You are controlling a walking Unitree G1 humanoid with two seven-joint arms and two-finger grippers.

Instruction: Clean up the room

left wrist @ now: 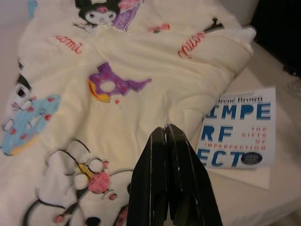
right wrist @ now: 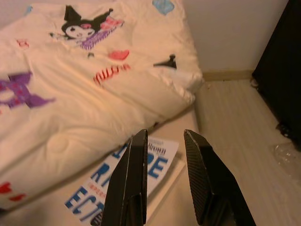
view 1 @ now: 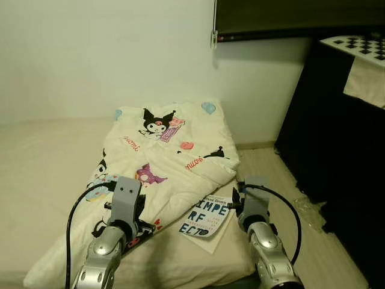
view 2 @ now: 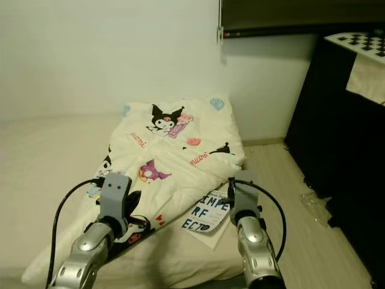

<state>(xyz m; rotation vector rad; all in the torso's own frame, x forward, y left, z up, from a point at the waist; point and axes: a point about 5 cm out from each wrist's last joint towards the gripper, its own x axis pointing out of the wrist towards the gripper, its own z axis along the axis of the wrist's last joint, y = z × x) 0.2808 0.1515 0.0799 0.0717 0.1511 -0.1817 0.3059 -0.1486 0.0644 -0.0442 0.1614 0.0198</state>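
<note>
A cream quilt [view 1: 168, 156] printed with cartoon figures lies rumpled across the bed [view 1: 42, 162]. A white book [view 1: 206, 217] with big blue letters rests on the mattress at the quilt's near right corner, partly tucked under its edge. My left gripper [left wrist: 165, 134] hovers over the quilt's lower part, fingers shut together with nothing between them. My right gripper [right wrist: 164, 136] hangs well above the book [right wrist: 127, 174] near the bed's right edge, open and empty.
A pale wall stands behind the bed. To the right runs a strip of light wood floor [view 1: 283, 180], then a tall black cabinet [view 1: 337, 132] with a checkerboard sheet [view 1: 361, 45] on top. Clear plastic wrap [view 1: 310, 211] lies on the floor beside it.
</note>
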